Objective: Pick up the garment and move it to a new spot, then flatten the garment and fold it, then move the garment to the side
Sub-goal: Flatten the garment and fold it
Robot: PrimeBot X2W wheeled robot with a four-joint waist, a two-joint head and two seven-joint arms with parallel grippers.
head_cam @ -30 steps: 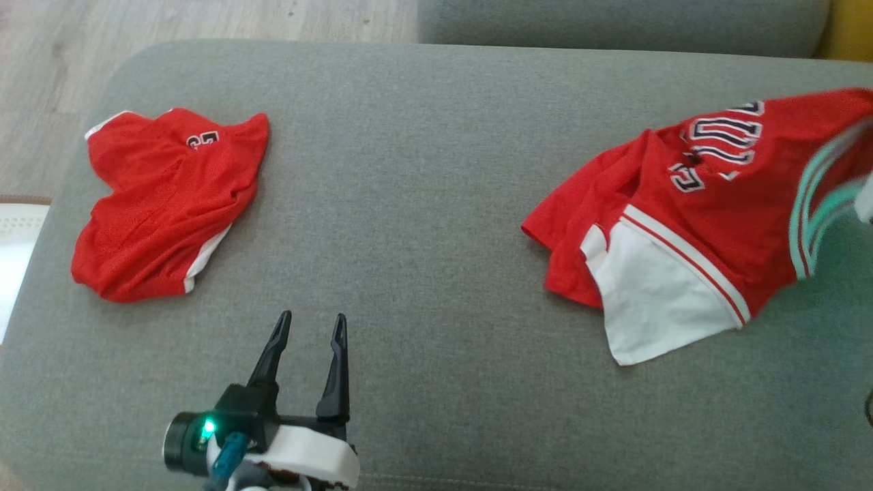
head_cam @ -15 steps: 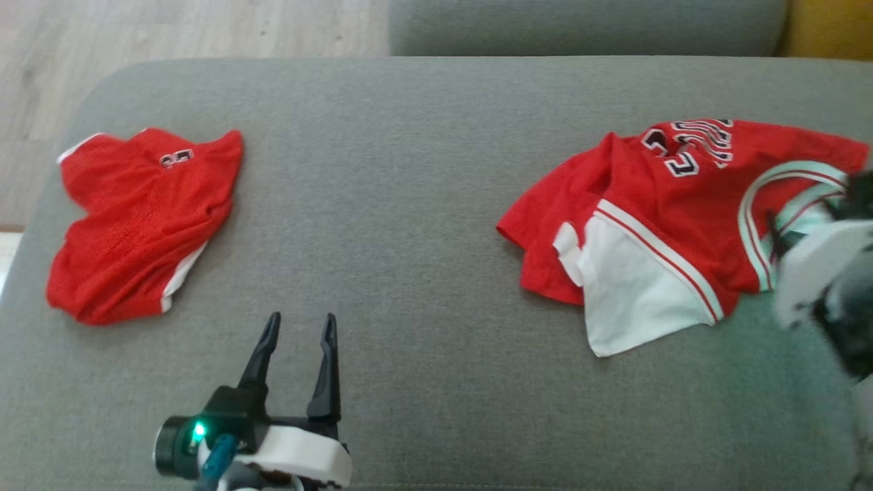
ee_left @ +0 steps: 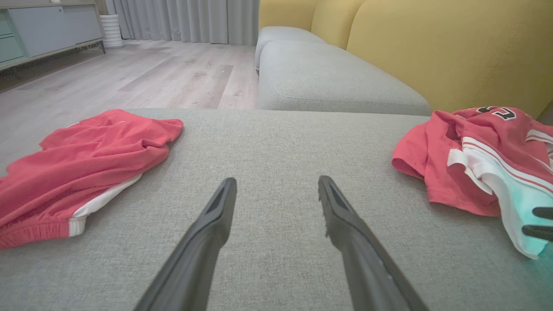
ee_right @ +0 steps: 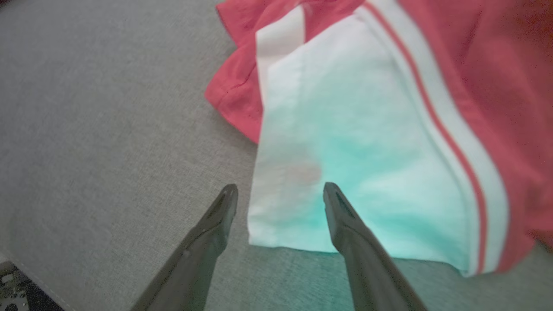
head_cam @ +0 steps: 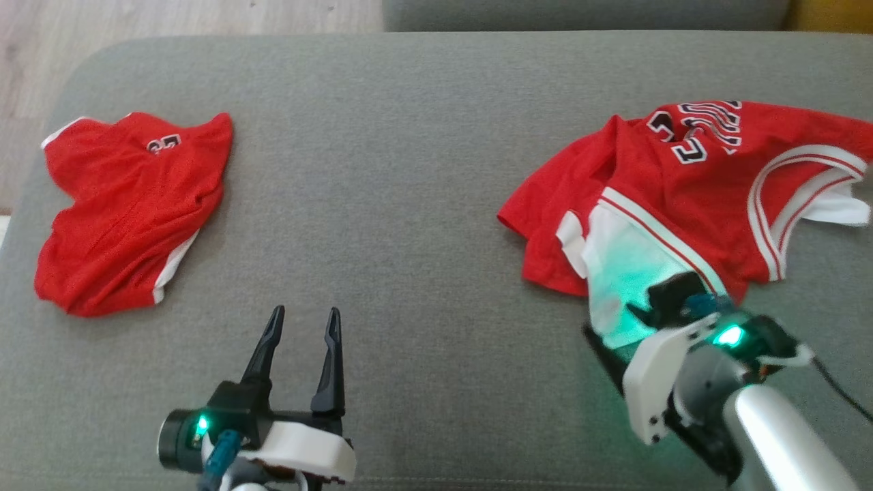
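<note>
Setting: a wide grey cushion (head_cam: 409, 170), with wooden floor (head_cam: 170, 17) beyond its far left corner and a yellow backrest (ee_left: 432, 52) to the far right.
Garment in hand: by my reading, the red jersey (head_cam: 682, 198) on the right side of the cushion. It lies rumpled and folded over itself, lettering at its far edge, trimmed armhole out to the right.
White panel: the jersey's white panel (ee_right: 345, 129) spreads toward the near edge, tinted green by the wrist light.
Right gripper: the right gripper (ee_right: 279, 188) is at the near left corner of that panel with its fingers spread wide. One finger is over the cloth, the other over bare cushion. I cannot tell whether the tips touch the fabric, and nothing is pinched.
Left gripper: the left gripper (head_cam: 305, 312) is also spread wide and holds nothing. It hangs over bare cushion at the near middle-left, well apart from both pieces of clothing.
Other clothing: red shorts (head_cam: 129, 204) with a white side stripe sit bunched at the far left, with neither gripper near them.
Done so far: as far as I can see, the jersey's right end held, shifted and let go, then the reach toward the jersey's corner.
Left to do: closing on the cloth, lifting it and carrying it to a new spot, then spreading it flat, folding it and setting it aside. Nearly the whole job is ahead.
</note>
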